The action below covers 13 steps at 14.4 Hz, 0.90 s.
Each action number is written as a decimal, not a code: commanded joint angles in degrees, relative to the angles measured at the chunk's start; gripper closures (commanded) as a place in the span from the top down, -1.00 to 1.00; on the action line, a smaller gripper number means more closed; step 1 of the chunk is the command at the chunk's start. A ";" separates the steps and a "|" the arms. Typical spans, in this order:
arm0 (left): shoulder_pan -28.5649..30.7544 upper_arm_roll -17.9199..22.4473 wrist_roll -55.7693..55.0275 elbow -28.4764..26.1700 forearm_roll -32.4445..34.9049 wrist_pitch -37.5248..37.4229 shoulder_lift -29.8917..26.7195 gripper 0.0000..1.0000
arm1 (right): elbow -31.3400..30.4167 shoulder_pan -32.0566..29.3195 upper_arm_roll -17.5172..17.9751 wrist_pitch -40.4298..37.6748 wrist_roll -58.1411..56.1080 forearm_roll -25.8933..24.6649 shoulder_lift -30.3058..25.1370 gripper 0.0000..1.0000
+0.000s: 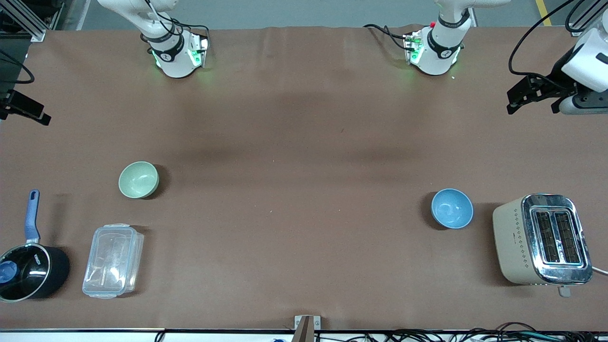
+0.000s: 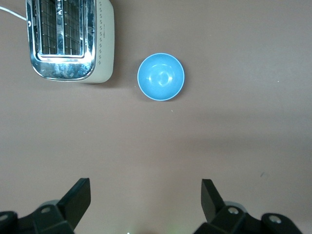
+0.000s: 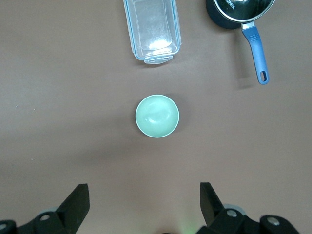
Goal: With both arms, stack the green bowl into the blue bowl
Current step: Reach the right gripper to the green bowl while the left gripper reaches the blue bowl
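The green bowl [image 1: 138,179] stands upright and empty on the brown table toward the right arm's end; it also shows in the right wrist view [image 3: 157,116]. The blue bowl [image 1: 451,208] stands upright and empty toward the left arm's end, beside the toaster; it also shows in the left wrist view [image 2: 161,77]. My left gripper [image 2: 145,187] is open and empty, high over bare table, and shows at the front view's edge [image 1: 520,95]. My right gripper [image 3: 143,187] is open and empty, high over bare table, also at the front view's edge [image 1: 28,111].
A cream and chrome toaster [image 1: 541,239] stands beside the blue bowl. A clear plastic box [image 1: 113,260] and a black saucepan [image 1: 29,270] with a blue handle lie nearer the front camera than the green bowl. A wide stretch of table separates the bowls.
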 commanded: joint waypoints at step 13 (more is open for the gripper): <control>2.34 0.50 0.08 -5.49 1.60 21.30 18.84 1.00 | -5.26 -2.44 0.90 3.37 -4.06 -0.44 -1.27 1.00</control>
